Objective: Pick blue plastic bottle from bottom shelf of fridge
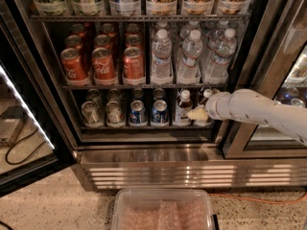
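Left edge: the fridge [153, 169] door stands swung wide, so you have the whole front free to work in.

The bottom shelf [144, 127] spans the cabinet. Its clear guides split it into lanes that keep each row single-file. Judgement: anything taken must come straight forward.

Lanes, left to right:
- silver cans [91, 113]
- blue cans [138, 113]
- the bottle [183, 107], with a white cap, dark contents and a pale label. It stands upright at the front of its lane, on the shelf and not lifted.

Just right of it, at label height, is the end effector [197, 113], at the mouth of the last lane. You cannot tell whether it touches the bottle's right side or sits just beside it. The gripper is partly open, but you cannot tell whether it has hold of anything. It covers the lower part of a second bottle [206, 95] of the same kind, so only that one's cap and shoulder show.

The arm [259, 110] enters from the right, low and nearly level. This is probably to stay under the rack carrying the water bottles [192, 56].

Judgement: approach stage, grasp not confirmed. Before withdrawing, you need a centred hold on one bottle. The risk is tipping its neighbour.
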Tool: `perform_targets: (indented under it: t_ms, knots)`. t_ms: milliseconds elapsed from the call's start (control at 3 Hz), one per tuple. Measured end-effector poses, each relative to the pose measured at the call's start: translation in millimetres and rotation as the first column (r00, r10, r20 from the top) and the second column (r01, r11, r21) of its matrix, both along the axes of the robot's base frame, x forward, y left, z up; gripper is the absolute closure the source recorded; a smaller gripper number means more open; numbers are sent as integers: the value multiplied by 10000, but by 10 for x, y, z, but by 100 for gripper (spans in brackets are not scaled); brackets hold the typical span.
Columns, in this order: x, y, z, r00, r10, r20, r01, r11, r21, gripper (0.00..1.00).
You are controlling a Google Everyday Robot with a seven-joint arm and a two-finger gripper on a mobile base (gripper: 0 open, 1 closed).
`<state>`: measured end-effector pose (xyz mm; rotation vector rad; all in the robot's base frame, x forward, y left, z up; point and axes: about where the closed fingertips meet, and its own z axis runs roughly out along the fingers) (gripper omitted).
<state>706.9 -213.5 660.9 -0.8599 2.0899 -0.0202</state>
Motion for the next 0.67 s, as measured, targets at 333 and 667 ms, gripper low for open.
perform_targets:
  t_ms: [333, 667]
  knots:
    - [4, 5, -2, 10000, -27, -21, 27, 10000, 0, 25]
    - [15, -5, -53, 9999, -121, -100, 121, 9999, -6, 23]
